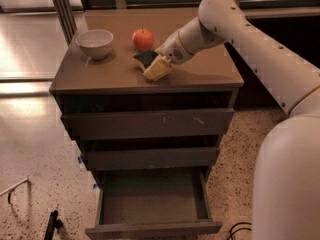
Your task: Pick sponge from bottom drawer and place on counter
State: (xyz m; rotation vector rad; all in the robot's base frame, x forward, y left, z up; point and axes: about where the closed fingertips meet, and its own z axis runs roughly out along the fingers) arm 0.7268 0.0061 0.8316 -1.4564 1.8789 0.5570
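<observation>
One gripper (153, 64) at the end of the white arm (250, 39) sits low over the counter (100, 75), opening to release the single sponge (157, 70), which tilts with its dark green face up and its yellow layer toward the front edge. Just behind it is one red apple (143, 38), and one white bowl (95, 43) stands further left. Of three drawers, only the bottom drawer (150, 204) is pulled out, its floor bare.
</observation>
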